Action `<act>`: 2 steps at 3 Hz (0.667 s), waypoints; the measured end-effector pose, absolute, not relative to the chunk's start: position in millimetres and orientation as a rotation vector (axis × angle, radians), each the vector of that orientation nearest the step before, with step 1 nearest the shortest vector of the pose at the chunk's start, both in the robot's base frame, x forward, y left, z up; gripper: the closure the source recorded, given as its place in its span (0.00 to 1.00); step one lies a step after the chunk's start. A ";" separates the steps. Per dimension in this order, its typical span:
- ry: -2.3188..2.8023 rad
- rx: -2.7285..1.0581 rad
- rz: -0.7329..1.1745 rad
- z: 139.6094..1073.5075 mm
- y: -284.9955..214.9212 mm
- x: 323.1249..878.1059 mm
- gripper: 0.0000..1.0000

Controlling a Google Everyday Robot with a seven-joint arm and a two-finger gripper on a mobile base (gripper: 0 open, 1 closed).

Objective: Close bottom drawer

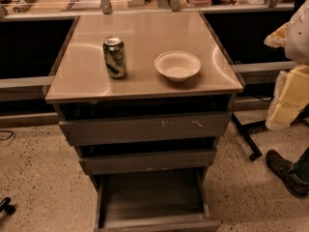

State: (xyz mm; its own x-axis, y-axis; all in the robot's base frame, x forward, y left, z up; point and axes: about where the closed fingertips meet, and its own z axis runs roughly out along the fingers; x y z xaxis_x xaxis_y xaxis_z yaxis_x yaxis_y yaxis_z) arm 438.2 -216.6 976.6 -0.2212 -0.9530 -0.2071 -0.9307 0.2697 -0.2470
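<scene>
The bottom drawer (153,199) is the lowest and narrowest of three grey-brown metal drawers. It is pulled far out toward me, so its shallow empty tray shows, and its flat front (159,224) sits at the bottom edge of the view. The middle drawer (147,161) and the widest, scratched top drawer (145,128) each stick out a little. My gripper (276,36) and pale arm are at the right edge, level with the cabinet top. They are well up and to the right of the bottom drawer and touch nothing.
On the cabinet top (145,37) stand a green can (115,57) and a white bowl (177,65). A person's shoe (286,172) is on the speckled floor at the right. A wheeled stand leg (247,140) is next to the cabinet. Dark shelving runs behind.
</scene>
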 end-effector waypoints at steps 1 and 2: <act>2.229 -1.723 -0.101 976.4 -216.5 438.3 0.01; 2.223 -1.720 -0.104 975.3 -216.1 439.0 0.22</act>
State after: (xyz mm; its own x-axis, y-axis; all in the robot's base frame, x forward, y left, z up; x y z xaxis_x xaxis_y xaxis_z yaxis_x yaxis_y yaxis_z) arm 439.0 -216.1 975.3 -0.2184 -0.9526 -0.2117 -0.9287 0.2695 -0.2547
